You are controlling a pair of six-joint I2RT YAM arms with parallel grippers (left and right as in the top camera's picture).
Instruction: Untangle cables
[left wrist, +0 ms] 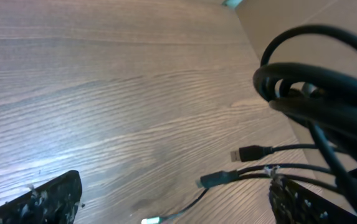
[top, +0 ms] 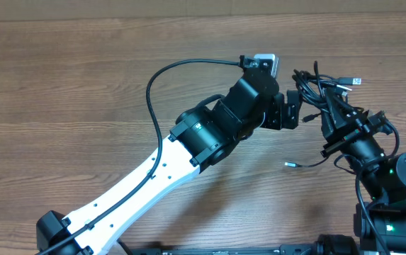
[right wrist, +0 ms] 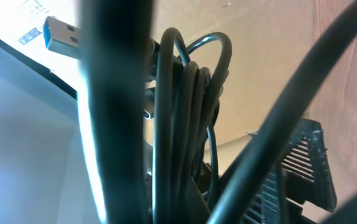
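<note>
— How many arms are at it?

— Two, with one two-finger gripper each. The left gripper (top: 299, 110) has its jaws spread wide with nothing between them, and it sits just beside the cables (top: 321, 88), on their left. The right gripper (top: 339, 133) is clamped tight on the lower end of that same bunch.

— And how many cords are in the bunch?

— I can't say. It's one knot of thin black loops near the right edge of the table (top: 61, 85), and the strands cross too much to tell apart. The ends are easier. From above I count at least three: two silver plugs (top: 356, 81) sticking out at the top right, and a pale tip (top: 292, 164) on a single strand trailing out to the left of the right arm.

— Does the tip rest on the wood?

— It's low, but I can't tell whether it touches.

— Do the wrist cameras show anything more?

— The left one shows three ends below the coil: a black plug (left wrist: 253, 152), a grey plug (left wrist: 213, 180), and the pale tip again, cut off by the bottom edge. Its two fingers (left wrist: 44, 200) only show as dark corners. The right one is nearly blocked by a blurred cord up against the lens. Behind that there's a tight coil, a blue-tongued plug (right wrist: 63, 34) and part of one ribbed pad (right wrist: 293, 180).
</note>
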